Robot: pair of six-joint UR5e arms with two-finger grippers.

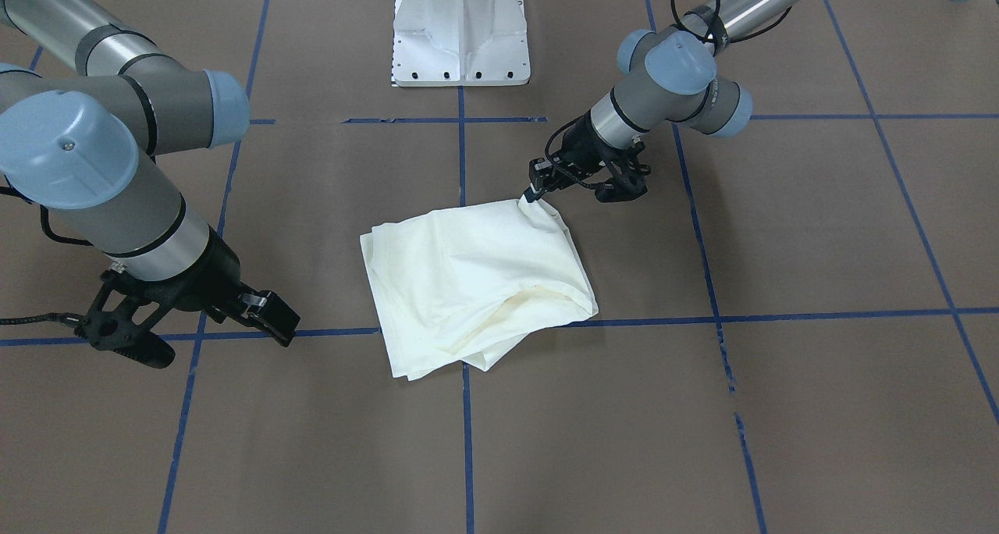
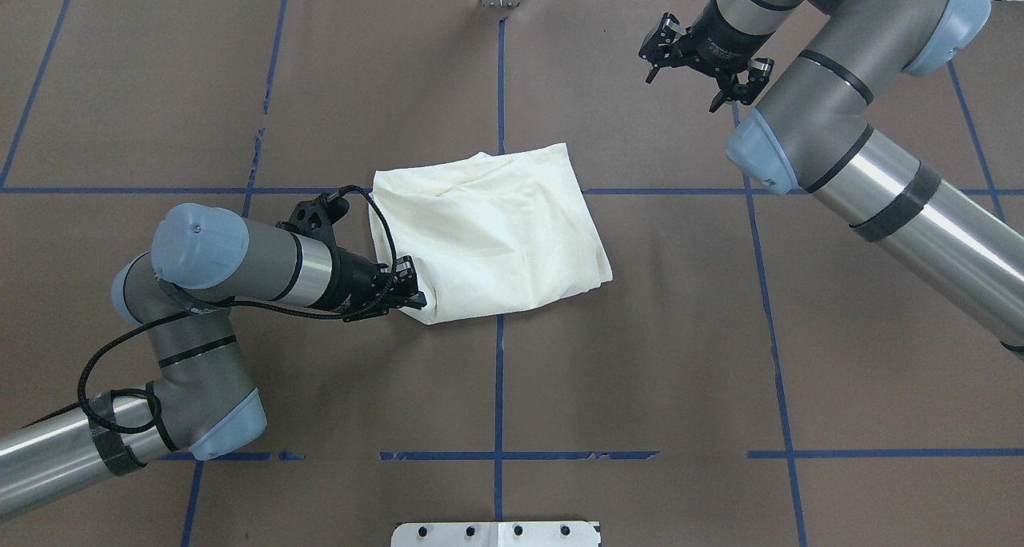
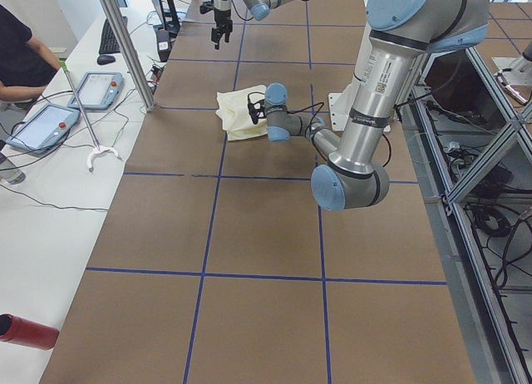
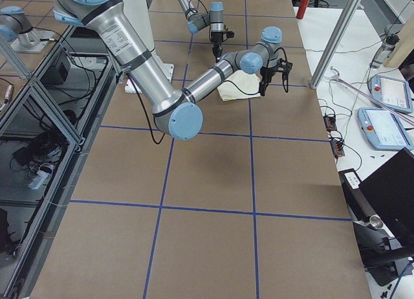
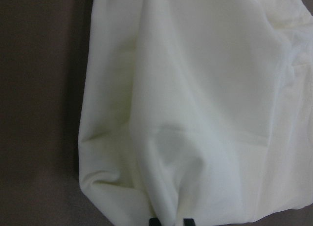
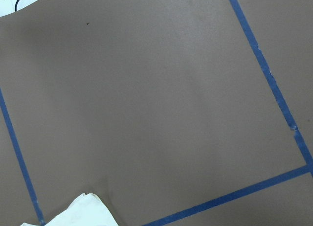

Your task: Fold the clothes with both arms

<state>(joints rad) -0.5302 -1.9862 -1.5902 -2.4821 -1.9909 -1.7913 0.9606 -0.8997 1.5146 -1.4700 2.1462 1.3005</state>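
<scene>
Cream T-shirt (image 2: 488,235), folded, central on counter (image 2: 640,331). Left hand (image 2: 410,291) clamped on its near-left corner (cloth bunched there), hence nearer; right hand (image 2: 682,89) spread open, well apart beyond far-right corner.

Tips of left hand (image 1: 532,194) buried in T-shirt (image 1: 468,276) corner; no person in view.
</scene>
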